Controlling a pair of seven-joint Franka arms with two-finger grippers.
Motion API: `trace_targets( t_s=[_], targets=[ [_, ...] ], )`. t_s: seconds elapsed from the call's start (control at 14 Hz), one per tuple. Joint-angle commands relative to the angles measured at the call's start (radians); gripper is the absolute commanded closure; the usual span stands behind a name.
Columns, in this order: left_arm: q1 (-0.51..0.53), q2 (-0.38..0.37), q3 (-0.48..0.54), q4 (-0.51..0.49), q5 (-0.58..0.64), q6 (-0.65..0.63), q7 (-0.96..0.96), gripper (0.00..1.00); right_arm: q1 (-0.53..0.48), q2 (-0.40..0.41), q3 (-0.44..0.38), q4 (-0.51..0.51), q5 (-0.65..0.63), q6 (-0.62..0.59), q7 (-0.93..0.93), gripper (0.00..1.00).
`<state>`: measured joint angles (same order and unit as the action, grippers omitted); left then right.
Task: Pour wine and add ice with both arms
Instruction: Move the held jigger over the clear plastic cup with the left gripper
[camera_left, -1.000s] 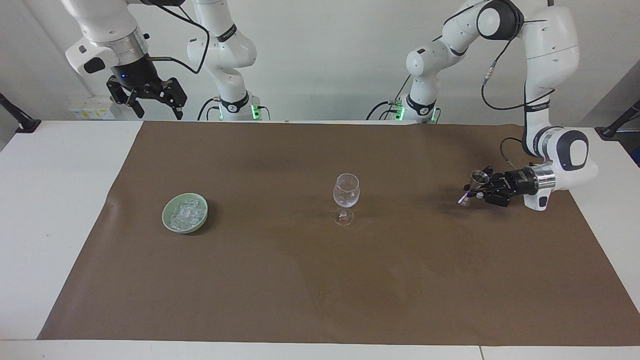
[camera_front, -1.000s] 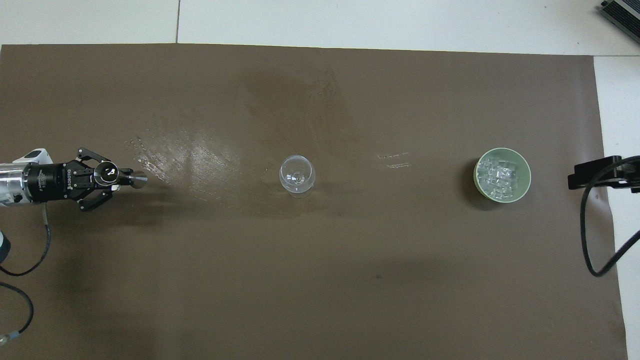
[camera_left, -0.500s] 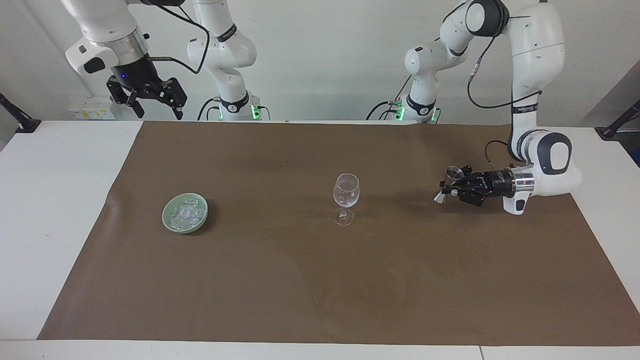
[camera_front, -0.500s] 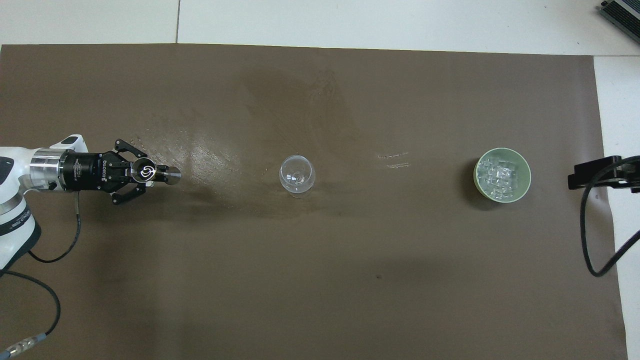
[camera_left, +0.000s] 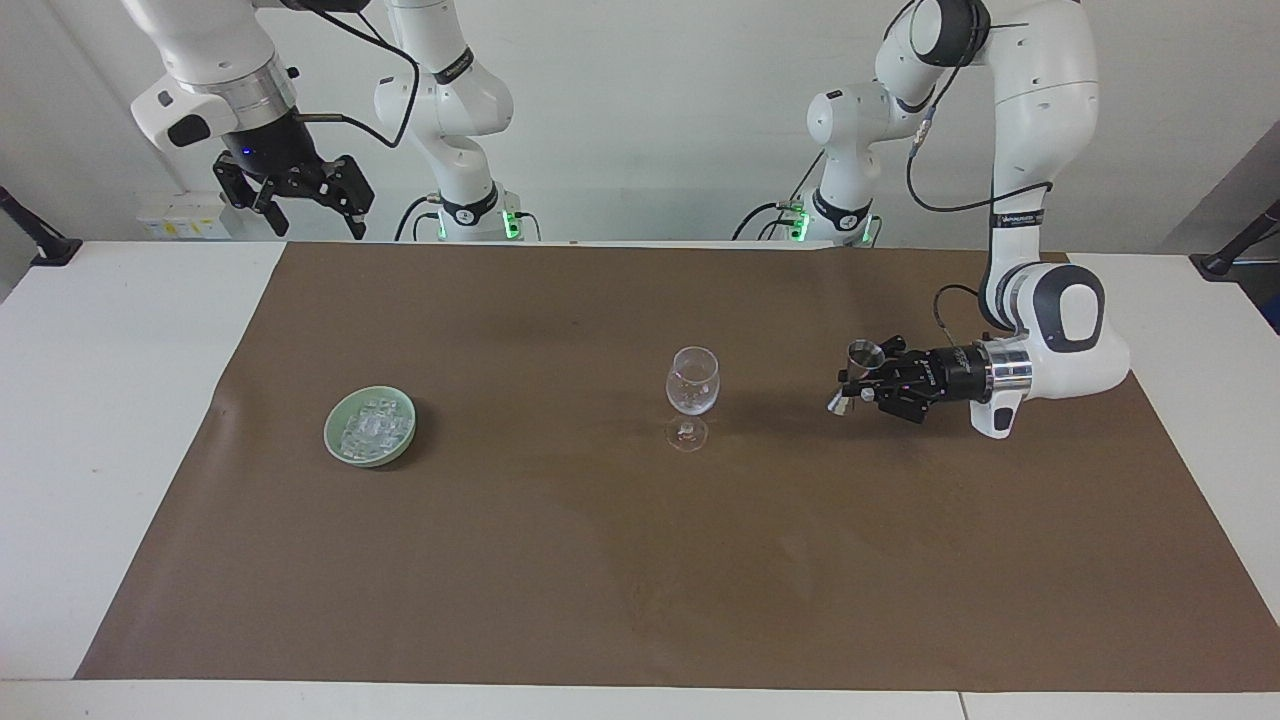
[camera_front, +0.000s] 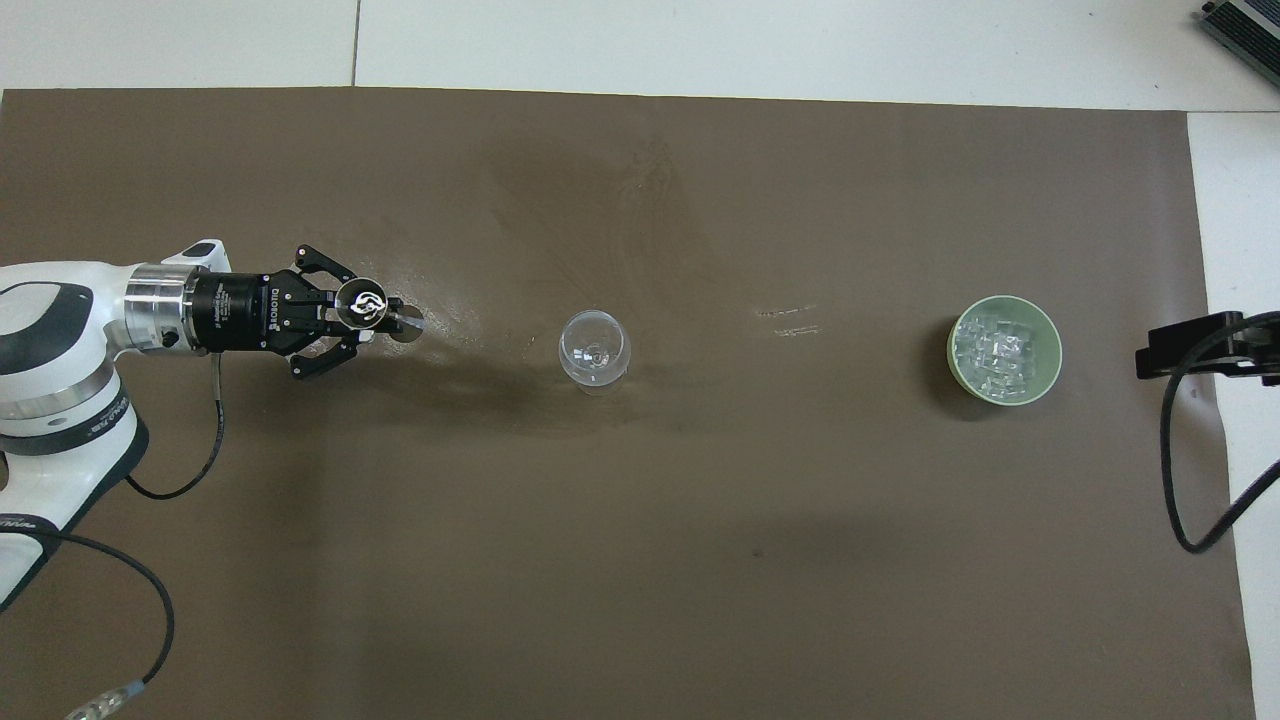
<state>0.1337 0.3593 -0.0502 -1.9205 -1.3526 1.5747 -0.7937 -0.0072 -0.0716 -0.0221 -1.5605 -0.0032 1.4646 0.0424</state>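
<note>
A clear stemmed glass (camera_left: 692, 385) stands upright mid-mat; it also shows in the overhead view (camera_front: 594, 350). My left gripper (camera_left: 858, 380) lies level well above the mat, toward the left arm's end from the glass, shut on a small metal jigger (camera_left: 864, 353) held tilted. Gripper (camera_front: 365, 314) and jigger (camera_front: 360, 301) also show from overhead, a gap away from the glass. The ice (camera_left: 372, 422) fills a pale green bowl (camera_left: 345, 455) toward the right arm's end; both the ice (camera_front: 1000, 345) and the bowl (camera_front: 1052, 352) show from overhead. My right gripper (camera_left: 300, 200) waits open, raised high.
A brown mat (camera_left: 640, 580) covers most of the white table (camera_left: 110, 420). A shiny streaked patch (camera_front: 440, 315) lies on the mat between the jigger and the glass. Black clamp arms stand at the table's corners nearest the robots (camera_left: 40, 240).
My left gripper has carried the jigger steadily across the mat toward the glass. The right arm, the glass and the bowl have not moved.
</note>
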Motion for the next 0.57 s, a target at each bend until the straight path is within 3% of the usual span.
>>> trace_targets(
  t_s=[0.0, 0.5],
  targets=[
    [-0.040, -0.039, 0.010, -0.008, -0.019, 0.060, -0.041, 1.00, -0.005, -0.019, 0.005, -0.021, -0.001, 0.007, -0.006, 0.00],
    [-0.218, -0.186, 0.013, -0.031, -0.003, 0.341, -0.211, 1.00, -0.005, -0.019, 0.005, -0.021, -0.001, 0.007, -0.006, 0.00]
  ],
)
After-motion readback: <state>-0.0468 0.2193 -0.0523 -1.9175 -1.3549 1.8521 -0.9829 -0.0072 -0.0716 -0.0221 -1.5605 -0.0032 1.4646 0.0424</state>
